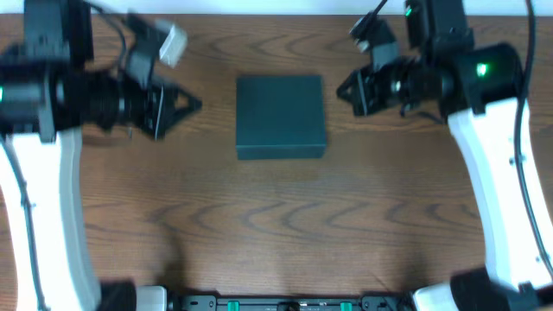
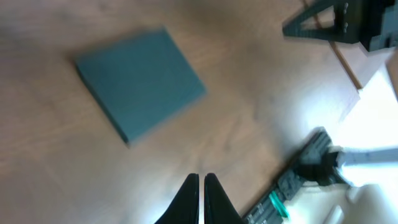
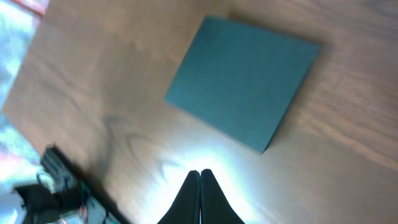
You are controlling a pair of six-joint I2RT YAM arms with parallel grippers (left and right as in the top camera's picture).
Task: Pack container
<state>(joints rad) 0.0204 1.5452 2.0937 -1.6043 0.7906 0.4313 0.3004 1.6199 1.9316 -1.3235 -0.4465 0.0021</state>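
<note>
Container [image 1: 281, 117]: lid down, middle of worktop [image 1: 276, 225], nearer 12 o'clock. Left hand [image 1: 192, 105] at 9 o'clock, right hand [image 1: 343, 89] at 3 o'clock: both pinched together, empty. I'd leave the lid shut and draw both arms back towards the base.

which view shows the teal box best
Right wrist: the container, closed, appears largest and sharpest there, with every edge in frame. Overhead shows it whole and square-on but smaller. Left wrist shows it whole too, but blurred.
</note>
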